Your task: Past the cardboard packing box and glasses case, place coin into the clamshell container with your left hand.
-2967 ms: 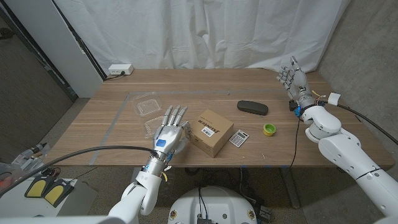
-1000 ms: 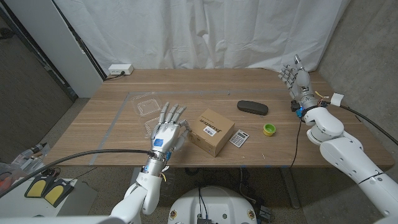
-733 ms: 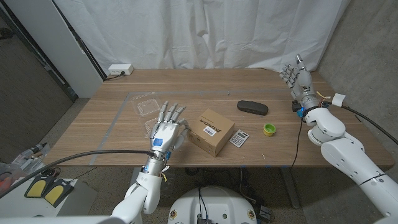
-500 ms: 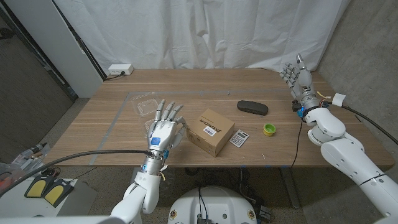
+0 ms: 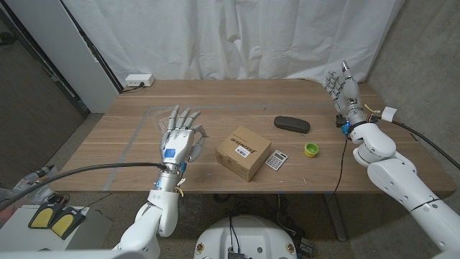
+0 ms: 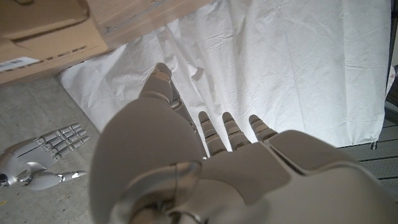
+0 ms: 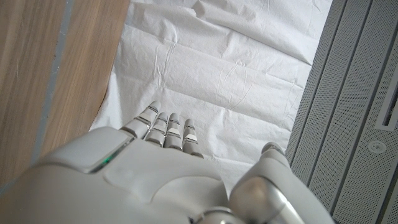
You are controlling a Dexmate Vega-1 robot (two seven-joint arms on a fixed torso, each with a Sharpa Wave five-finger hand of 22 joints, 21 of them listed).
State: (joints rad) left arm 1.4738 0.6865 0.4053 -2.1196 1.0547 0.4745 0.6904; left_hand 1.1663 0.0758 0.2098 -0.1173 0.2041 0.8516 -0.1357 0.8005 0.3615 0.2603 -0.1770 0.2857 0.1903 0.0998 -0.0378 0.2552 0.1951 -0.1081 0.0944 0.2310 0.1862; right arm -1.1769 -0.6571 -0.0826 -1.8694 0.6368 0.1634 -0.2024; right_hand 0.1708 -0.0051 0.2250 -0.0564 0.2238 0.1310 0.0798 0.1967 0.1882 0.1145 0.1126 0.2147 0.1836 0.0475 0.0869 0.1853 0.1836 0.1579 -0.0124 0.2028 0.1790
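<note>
My left hand (image 5: 177,138) is raised over the table's left part with its fingers spread, back toward the camera; what its palm holds is hidden. It stands in front of the clear clamshell container (image 5: 162,121), covering most of it. The cardboard packing box (image 5: 244,152) sits to the right of that hand, and the black glasses case (image 5: 292,124) lies farther right. In the left wrist view my left hand (image 6: 186,168) reaches out with the box (image 6: 43,28) beside it. My right hand (image 5: 343,89) is held up, open, at the table's far right corner.
A small calculator (image 5: 275,159) lies against the box's right side and a green roll (image 5: 311,150) sits beyond it. Grey tape runs down the left of the wooden table (image 5: 237,101) and across its back. A white power strip (image 5: 139,80) sits at the far left corner.
My left hand has moved away from the box's near left corner, going left and farther onto the table, in front of the clamshell. The right hand has drifted slightly.
</note>
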